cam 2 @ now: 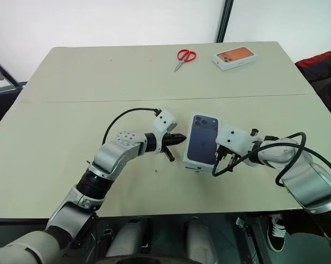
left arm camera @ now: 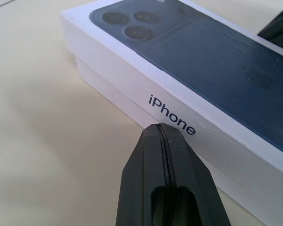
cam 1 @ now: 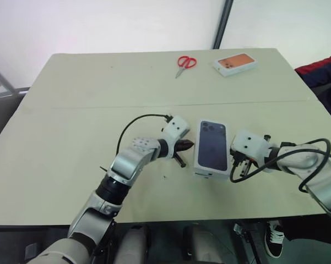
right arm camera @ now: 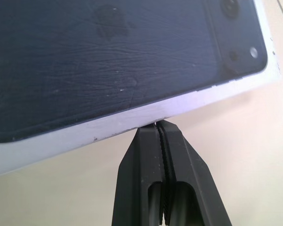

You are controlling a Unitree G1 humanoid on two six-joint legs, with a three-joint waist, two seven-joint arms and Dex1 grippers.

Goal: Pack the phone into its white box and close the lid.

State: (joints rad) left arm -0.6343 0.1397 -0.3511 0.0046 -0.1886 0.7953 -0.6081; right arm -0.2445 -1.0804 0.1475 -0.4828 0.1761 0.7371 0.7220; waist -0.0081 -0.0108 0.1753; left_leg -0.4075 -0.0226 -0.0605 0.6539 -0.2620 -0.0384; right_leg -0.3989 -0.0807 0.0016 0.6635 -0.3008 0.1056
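The lid (cam 1: 213, 146), white with a dark navy phone picture on top and "iPhone" on its side, sits over the white box (left arm camera: 100, 84). A strip of the box shows beneath the lid's edge. The phone itself is hidden. My left gripper (cam 1: 187, 146) is shut, its tip (left arm camera: 162, 131) close against the lid's left long side by the lettering. On the opposite long side my right gripper (cam 1: 234, 165) is also shut, and its tip (right arm camera: 157, 125) meets the lid's white edge. Neither holds anything.
Red scissors (cam 1: 185, 63) and a white box printed with an orange phone (cam 1: 234, 63) lie at the table's far side. A seam (cam 1: 99, 105) crosses the table (cam 1: 60, 165). Dark red cloth (cam 1: 322, 71) sits past the right edge.
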